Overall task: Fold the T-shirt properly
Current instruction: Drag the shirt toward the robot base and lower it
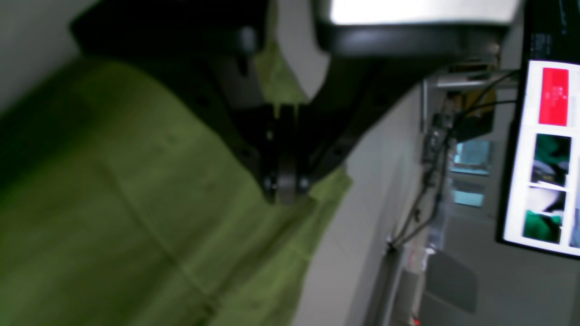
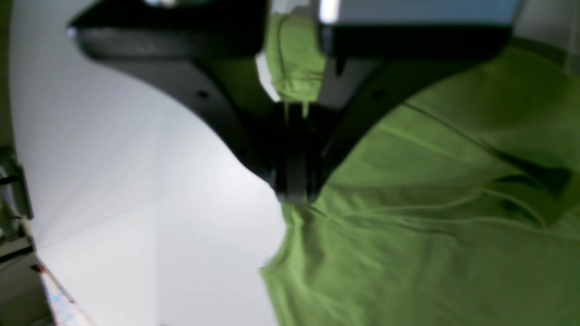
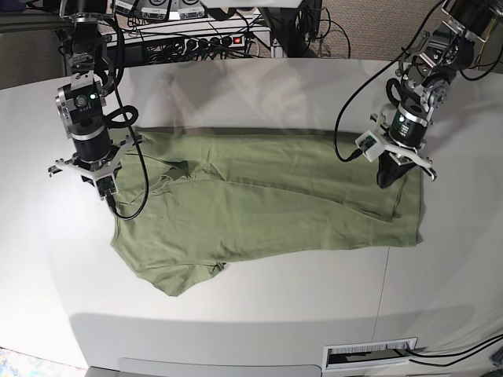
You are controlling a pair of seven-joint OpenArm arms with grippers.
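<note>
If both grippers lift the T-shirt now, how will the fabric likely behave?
The T-shirt looks thin and creased, so it would probably sag between the left gripper and right gripper. Its doubled-over layer may slide or unfold.

White table (image 3: 236,314) with rounded near corners. Beyond its far edge: a power strip (image 3: 208,39) and tangled cables (image 3: 314,31). A lit monitor (image 1: 543,154), blurred, possibly showing camera feeds.

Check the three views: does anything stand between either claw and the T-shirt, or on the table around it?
Nothing visible does. Both claws are shut directly on the T-shirt: the left claw pinches one edge and the right claw the opposite edge. The table around the shirt shows no other object.
</note>
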